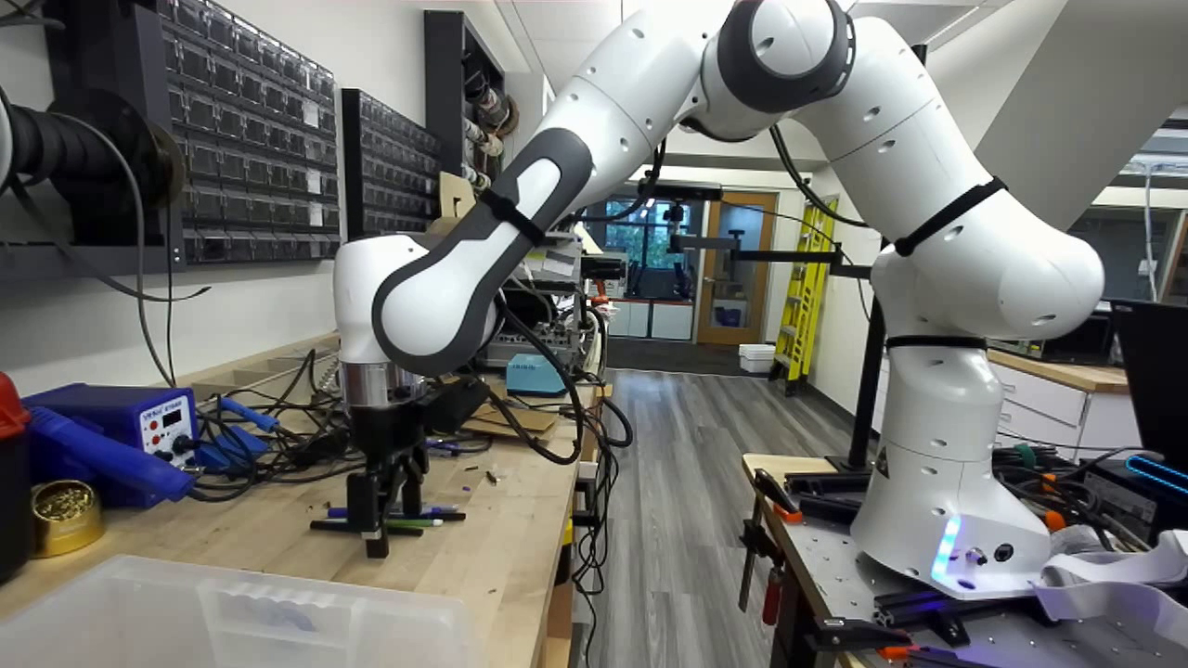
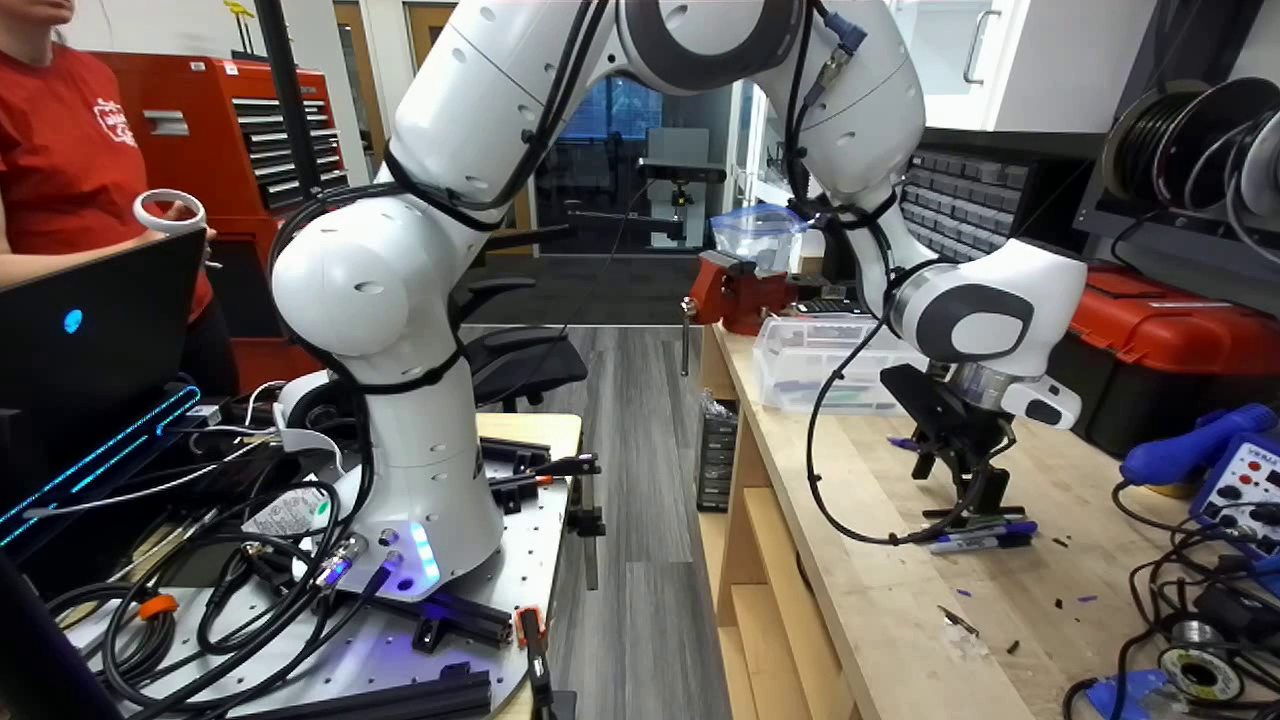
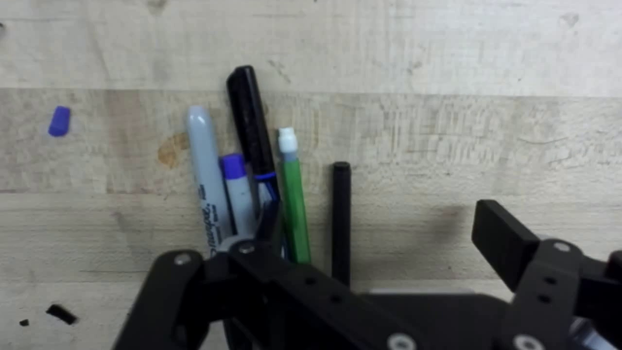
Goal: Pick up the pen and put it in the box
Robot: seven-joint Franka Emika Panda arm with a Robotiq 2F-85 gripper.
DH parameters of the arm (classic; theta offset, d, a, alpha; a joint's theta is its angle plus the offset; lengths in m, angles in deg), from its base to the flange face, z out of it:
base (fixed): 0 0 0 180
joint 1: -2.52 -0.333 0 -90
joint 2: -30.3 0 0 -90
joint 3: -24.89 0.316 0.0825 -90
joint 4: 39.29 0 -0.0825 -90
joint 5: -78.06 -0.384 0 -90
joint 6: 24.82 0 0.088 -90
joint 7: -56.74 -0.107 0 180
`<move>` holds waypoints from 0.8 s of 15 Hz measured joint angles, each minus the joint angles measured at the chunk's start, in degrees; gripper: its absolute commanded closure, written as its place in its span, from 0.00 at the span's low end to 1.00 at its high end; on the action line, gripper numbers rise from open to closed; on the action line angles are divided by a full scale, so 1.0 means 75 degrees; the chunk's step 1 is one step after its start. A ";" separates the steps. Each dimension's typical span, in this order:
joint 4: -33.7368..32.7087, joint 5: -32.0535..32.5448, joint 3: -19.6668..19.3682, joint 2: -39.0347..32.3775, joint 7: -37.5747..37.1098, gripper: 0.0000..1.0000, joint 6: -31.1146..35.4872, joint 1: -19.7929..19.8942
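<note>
Several pens lie side by side on the wooden table. In the wrist view there is a slim black pen (image 3: 341,214), a green pencil (image 3: 295,204), a black-capped marker (image 3: 250,121), a grey Sharpie (image 3: 206,170) and a grey pen with a purple cap (image 3: 239,194). My gripper (image 3: 381,228) is open, pointing down over them. The slim black pen and green pencil appear between its fingertips; the left finger covers part of the black-capped marker. The gripper (image 1: 393,524) is low over the pens in both exterior views (image 2: 960,490). The translucent box (image 1: 278,603) stands nearby, also in an exterior view (image 2: 800,370).
A blue soldering station (image 1: 121,436) with tangled cables (image 1: 297,436) stands by the wall. A brass tin (image 1: 67,520) is beside it. A red and black toolbox (image 2: 1170,340) stands behind the gripper. Small purple scraps (image 3: 59,121) and black scraps (image 3: 61,314) lie about.
</note>
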 measured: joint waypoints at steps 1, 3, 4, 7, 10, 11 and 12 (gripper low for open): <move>-0.0006 0.0000 0.0017 -0.0009 0.0000 0.00 0.0000 0.0000; -0.0014 -0.0002 0.0061 -0.0009 0.0000 0.00 0.0000 -0.0002; -0.0019 -0.0003 0.0089 -0.0009 0.0002 0.00 0.0000 -0.0002; -0.0022 -0.0003 0.0144 -0.0020 0.0009 0.00 0.0005 -0.0009; -0.0024 -0.0003 0.0196 -0.0021 0.0023 0.00 0.0005 -0.0010; -0.0024 -0.0003 0.0217 -0.0022 0.0026 0.00 0.0005 -0.0010; -0.0025 -0.0003 0.0229 -0.0022 0.0029 0.00 0.0005 -0.0010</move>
